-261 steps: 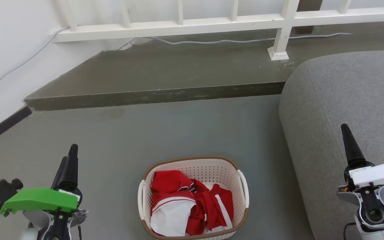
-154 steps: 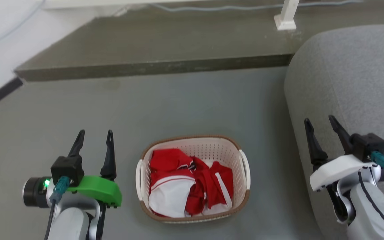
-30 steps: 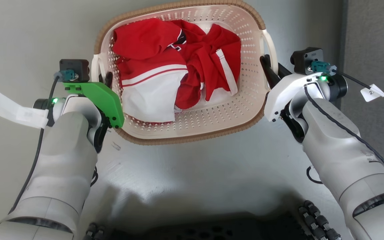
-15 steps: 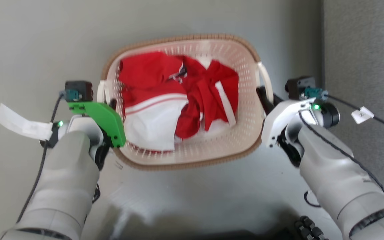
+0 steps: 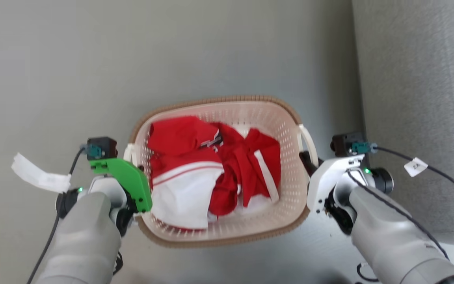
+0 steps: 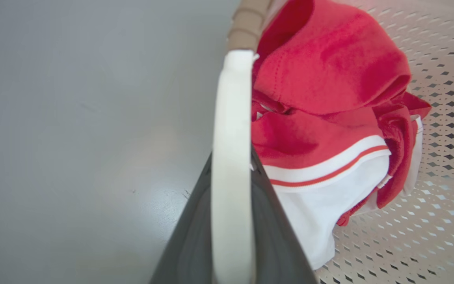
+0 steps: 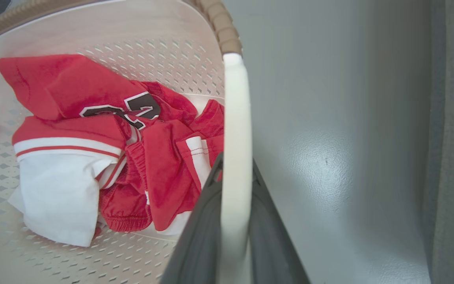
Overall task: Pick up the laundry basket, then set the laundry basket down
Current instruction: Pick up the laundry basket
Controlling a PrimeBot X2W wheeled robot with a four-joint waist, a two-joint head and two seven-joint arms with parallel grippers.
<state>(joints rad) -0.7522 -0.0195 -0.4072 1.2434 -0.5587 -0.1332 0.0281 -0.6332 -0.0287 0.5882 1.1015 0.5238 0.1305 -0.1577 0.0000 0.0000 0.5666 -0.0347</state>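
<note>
Lift step, likely: left gripper [image 6: 231, 157] clenched on white side handle [image 6: 231, 118] of cream perforated plastic laundry basket [image 5: 246, 112], brown-rimmed; right gripper [image 7: 235, 165] likewise on opposite handle [image 7: 235, 118]. Next: raise both evenly, basket level.

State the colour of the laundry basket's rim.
Brown, with a woven look; the laundry basket's rim shows best in the head view.
</note>
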